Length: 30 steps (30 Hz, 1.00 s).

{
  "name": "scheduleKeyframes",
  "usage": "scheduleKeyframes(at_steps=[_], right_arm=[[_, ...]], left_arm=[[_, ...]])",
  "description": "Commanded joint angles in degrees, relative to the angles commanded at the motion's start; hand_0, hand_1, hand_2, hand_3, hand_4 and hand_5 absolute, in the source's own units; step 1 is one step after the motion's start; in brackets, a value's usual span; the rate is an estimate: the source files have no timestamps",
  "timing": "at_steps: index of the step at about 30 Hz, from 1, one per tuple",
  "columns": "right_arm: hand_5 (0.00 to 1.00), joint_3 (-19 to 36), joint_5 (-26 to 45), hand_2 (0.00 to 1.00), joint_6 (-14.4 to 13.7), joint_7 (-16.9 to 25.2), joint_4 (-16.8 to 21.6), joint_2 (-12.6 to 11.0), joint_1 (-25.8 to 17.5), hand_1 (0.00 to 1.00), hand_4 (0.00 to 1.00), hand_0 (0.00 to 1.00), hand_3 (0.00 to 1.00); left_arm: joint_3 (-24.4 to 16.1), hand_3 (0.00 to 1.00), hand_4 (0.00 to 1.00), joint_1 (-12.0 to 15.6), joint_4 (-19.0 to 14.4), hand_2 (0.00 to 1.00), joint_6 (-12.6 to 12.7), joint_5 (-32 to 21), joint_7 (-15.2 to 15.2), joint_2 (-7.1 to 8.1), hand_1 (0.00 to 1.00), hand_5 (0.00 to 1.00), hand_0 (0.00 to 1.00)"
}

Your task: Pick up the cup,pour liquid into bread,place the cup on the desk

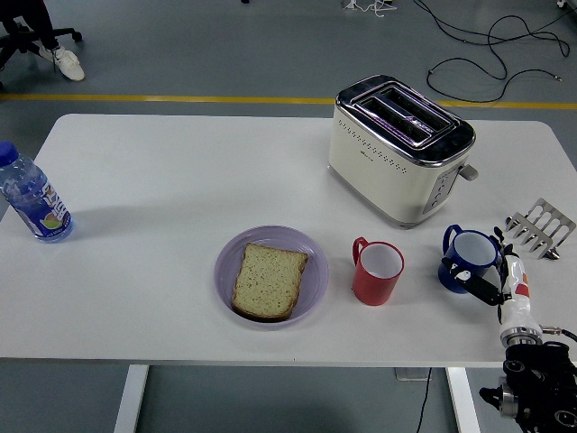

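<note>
White table [180, 180] seen from above. At the lower right of the frame, the robot's right hand [494, 275] has its black fingers [475, 282] curled around the glossy blue ceramic cup [469, 257], which stands upright on the table. Left of it stands a red mug [378, 271]; further left, at lower centre, a lilac plate [311, 262] holds a slice of toasted bread [269, 280]. A cream two-slot toaster [397, 149] occupies the upper right, a metal rack [541, 227] the right edge, and a clear plastic bottle [32, 197] the left edge.
</note>
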Motion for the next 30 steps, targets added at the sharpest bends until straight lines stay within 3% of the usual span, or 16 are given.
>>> scheduleKeyframes(at_steps=[15,16,21,22,28,29,30], right_arm=[[0.157,-1.9,4.1,0.899,-0.8,2.0,-2.2,0.4,1.8,0.813,0.998,0.918,0.964],[0.168,-1.9,4.1,0.807,-0.8,2.0,-2.3,0.4,1.8,0.718,0.995,0.718,0.912],[0.168,-2.6,7.3,0.807,-0.8,3.2,-4.0,0.5,2.3,0.718,0.995,0.718,0.912],[0.161,-2.7,7.5,0.711,-0.8,3.3,-4.0,0.5,2.3,0.628,0.975,0.618,0.814],[0.161,-2.3,7.8,0.711,1.0,1.9,-4.3,0.6,2.2,0.628,0.975,0.618,0.814],[0.127,-2.1,7.9,0.648,1.0,1.9,-4.2,0.6,2.1,0.588,0.930,0.586,0.754],[0.127,-2.0,8.0,0.648,1.0,1.9,-4.2,0.6,2.1,0.588,0.930,0.586,0.754]], left_arm=[[0.9,0.589,0.292,0.0,0.0,0.705,0.1,-0.8,-0.1,0.00,0.687,0.889,0.648],[1.0,0.589,0.293,0.0,0.0,0.705,0.1,-0.8,-0.1,0.00,0.687,0.890,0.648],[1.5,0.589,0.293,0.0,0.0,0.705,0.1,-1.2,-0.2,0.00,0.687,0.890,0.648],[1.5,0.589,0.294,0.0,0.0,0.705,0.1,-1.2,-0.2,0.00,0.686,0.890,0.648],[1.8,0.589,0.294,0.0,0.0,0.705,0.1,-1.3,-0.2,0.00,0.686,0.890,0.648],[1.9,0.589,0.296,0.0,0.0,0.705,0.1,-1.5,-0.2,0.00,0.685,0.889,0.649],[2.0,0.589,0.296,-0.1,0.0,0.705,0.1,-1.5,-0.2,0.00,0.685,0.889,0.649]])
